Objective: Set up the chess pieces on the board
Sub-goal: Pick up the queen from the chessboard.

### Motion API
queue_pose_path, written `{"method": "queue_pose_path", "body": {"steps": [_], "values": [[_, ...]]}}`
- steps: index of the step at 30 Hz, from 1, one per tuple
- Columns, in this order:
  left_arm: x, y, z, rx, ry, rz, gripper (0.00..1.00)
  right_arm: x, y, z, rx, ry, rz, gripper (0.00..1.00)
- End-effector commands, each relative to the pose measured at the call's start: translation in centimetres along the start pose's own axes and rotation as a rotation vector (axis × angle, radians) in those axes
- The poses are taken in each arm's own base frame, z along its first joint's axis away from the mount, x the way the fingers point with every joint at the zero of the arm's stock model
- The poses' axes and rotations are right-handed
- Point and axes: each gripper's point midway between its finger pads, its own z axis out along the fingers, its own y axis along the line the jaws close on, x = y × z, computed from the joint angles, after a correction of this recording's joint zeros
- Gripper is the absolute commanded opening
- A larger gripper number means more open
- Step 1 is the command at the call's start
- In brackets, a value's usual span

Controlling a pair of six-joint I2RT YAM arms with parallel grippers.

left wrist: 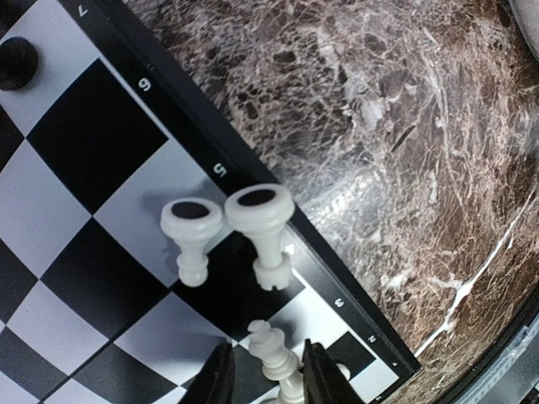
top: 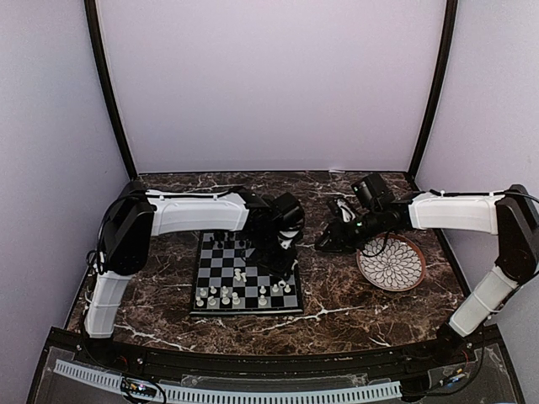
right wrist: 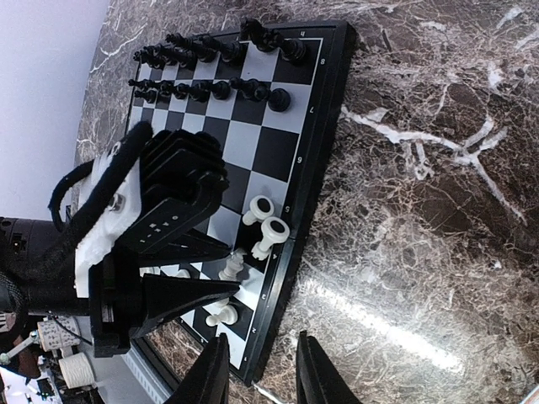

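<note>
**Left wrist view: a white piece between my left fingers**

My left arm runs from its shoulder on the left across the far side of the board (left wrist: 93,135). It then bends down over the board's right half, with the wrist aimed at the squares below. My left fingers (left wrist: 217,379) stand partly open on either side of a tall white piece (left wrist: 271,349) near the numbered rim. I cannot tell whether they press it or only flank it. That piece lies on its side, its long axis leaning slightly in that view.

Just beyond it, two more white pieces (left wrist: 261,223) lie on their sides, just beside each other by the mark 5 on the rim. Their long axes run roughly parallel. The wide round bases are turned away from my fingers and the narrow ends toward them.

My right arm stretches in from the right, low over the brown marble surface (left wrist: 404,126). Its wrist sits between the board and a round patterned plate (top: 420,268). My right fingers (right wrist: 209,374) hang apart with nothing between them, pointing at the board's numbered edge.

The black pieces (right wrist: 202,63) stand upright in two rows at the board's far end. Other white pieces (top: 226,296) stand along its near end.
</note>
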Motion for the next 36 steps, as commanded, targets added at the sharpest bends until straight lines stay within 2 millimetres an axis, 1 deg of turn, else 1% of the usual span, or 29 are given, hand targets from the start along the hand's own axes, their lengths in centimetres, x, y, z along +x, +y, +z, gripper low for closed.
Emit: {"method": "queue_pose_path", "body": {"steps": [1, 6, 9, 14, 17, 22, 23, 24, 25, 26, 27, 28, 29, 30, 31, 32, 33, 34, 35, 36], "values": [[2.1, 1.5, 0.0, -0.089, 0.087, 0.006, 0.29, -0.6, 0.5, -0.7, -0.022, -0.035, -0.032, 0.29], [3.6, 2.8, -0.4, -0.155, 0.145, -0.009, 0.27, -0.9, 0.4, -0.7, -0.027, -0.045, -0.026, 0.29], [3.8, 3.3, -0.5, -0.177, 0.153, 0.000, 0.23, -1.1, 0.5, -0.5, -0.036, -0.048, -0.018, 0.29], [3.0, 3.5, -0.5, -0.153, 0.135, 0.010, 0.12, -1.5, 0.7, -0.2, -0.047, -0.049, -0.012, 0.29], [2.1, 3.6, -0.8, -0.127, 0.113, 0.018, 0.06, -1.7, 0.8, -0.2, -0.048, -0.050, -0.016, 0.28], [0.0, 3.1, -2.9, -0.087, 0.049, 0.087, 0.00, -1.9, 1.0, -0.6, -0.036, -0.051, -0.031, 0.29], [-0.5, 2.8, -3.7, -0.078, 0.017, 0.117, 0.00, -1.9, 1.1, -0.8, -0.034, -0.051, -0.037, 0.29], [-0.6, 2.8, -3.9, -0.074, 0.009, 0.129, 0.00, -1.9, 1.2, -0.8, -0.031, -0.047, -0.041, 0.29], [-1.3, 2.2, -5.1, -0.053, -0.036, 0.162, 0.00, -1.9, 1.2, -1.0, -0.029, -0.045, -0.044, 0.29], [-1.4, 1.6, -5.2, -0.017, -0.053, 0.193, 0.00, -1.9, 1.3, -1.1, -0.030, -0.042, -0.048, 0.30], [-1.3, 0.8, -6.2, 0.026, -0.073, 0.210, 0.00, -1.9, 1.5, -1.1, -0.034, -0.037, -0.050, 0.31], [-1.9, 0.2, -6.8, 0.053, -0.112, 0.236, 0.00, -1.9, 1.7, -1.0, -0.048, -0.026, -0.047, 0.32], [-1.6, -0.3, -7.6, 0.082, -0.129, 0.247, 0.00, -1.7, 2.1, -0.8, -0.071, -0.006, -0.041, 0.34], [-2.2, -0.8, -8.1, 0.099, -0.174, 0.265, 0.00, -1.6, 2.4, -0.6, -0.094, 0.017, -0.037, 0.35], [-1.9, -1.0, -8.9, 0.111, -0.196, 0.276, 0.00, -1.5, 2.9, -0.4, -0.124, 0.040, -0.031, 0.36], [-2.5, -1.3, -9.4, 0.123, -0.240, 0.293, 0.00, -1.4, 3.5, -0.3, -0.157, 0.059, -0.022, 0.37], [-2.2, -1.4, -9.9, 0.129, -0.257, 0.300, 0.00, -1.4, 4.2, -0.2, -0.196, 0.074, -0.017, 0.38], [-2.7, -1.8, -10.9, 0.138, -0.300, 0.320, 0.00, -1.4, 4.6, -0.1, -0.223, 0.089, -0.007, 0.38], [-2.5, -1.8, -10.9, 0.142, -0.304, 0.327, 0.00, -1.5, 5.0, 0.0, -0.246, 0.099, 0.001, 0.39], [-2.7, -2.0, -11.5, 0.147, -0.324, 0.343, 0.00, -1.6, 5.3, 0.1, -0.266, 0.108, 0.007, 0.40]]}}
